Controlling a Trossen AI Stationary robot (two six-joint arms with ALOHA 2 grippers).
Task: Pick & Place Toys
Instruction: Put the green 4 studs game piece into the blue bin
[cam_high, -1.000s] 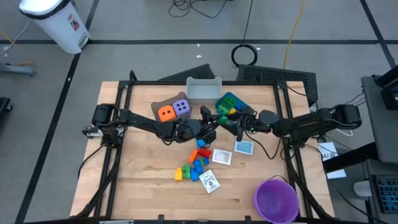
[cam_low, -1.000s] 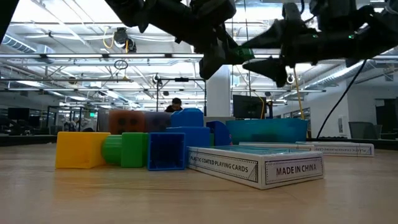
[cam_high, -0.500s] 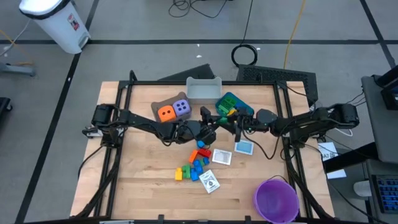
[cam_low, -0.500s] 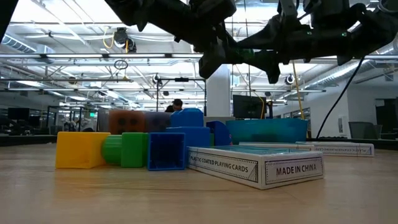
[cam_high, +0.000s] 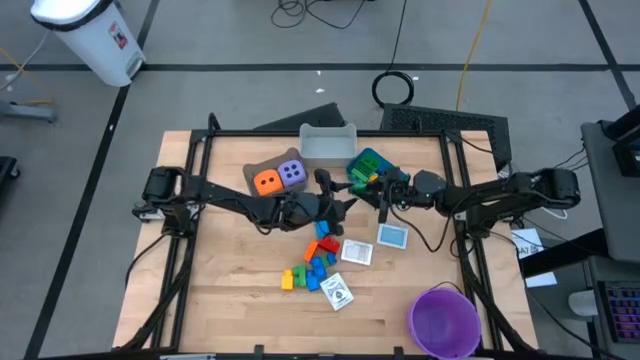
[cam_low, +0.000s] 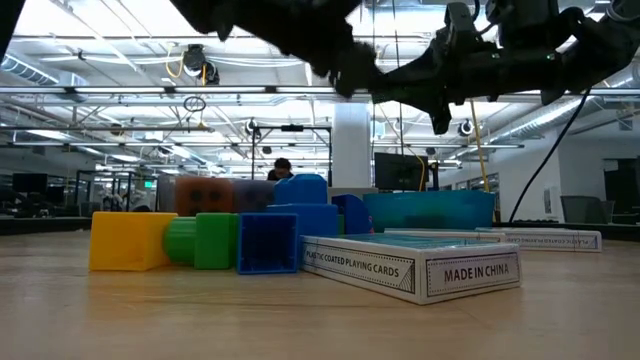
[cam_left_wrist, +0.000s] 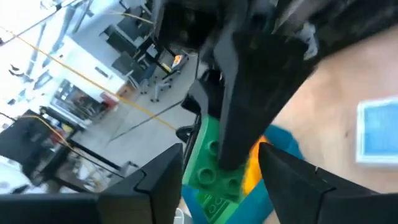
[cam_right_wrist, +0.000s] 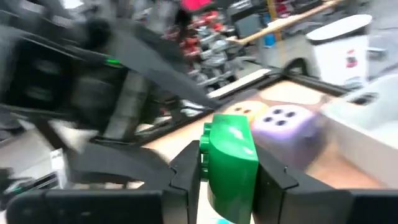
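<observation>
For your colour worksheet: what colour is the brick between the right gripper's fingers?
Green brick, in the right gripper; clearest in the right wrist view.

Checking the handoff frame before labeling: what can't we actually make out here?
- High view: contact between left gripper and right gripper is too small to see.
- Left wrist view: left fingers show a gap; the other arm hides most of the green brick.
- Low view: orange die and purple die blurred behind the bricks.

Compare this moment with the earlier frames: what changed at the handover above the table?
The right gripper has closed on the green brick; the left gripper has opened. The orange die, purple die and brick pile stayed put.
</observation>
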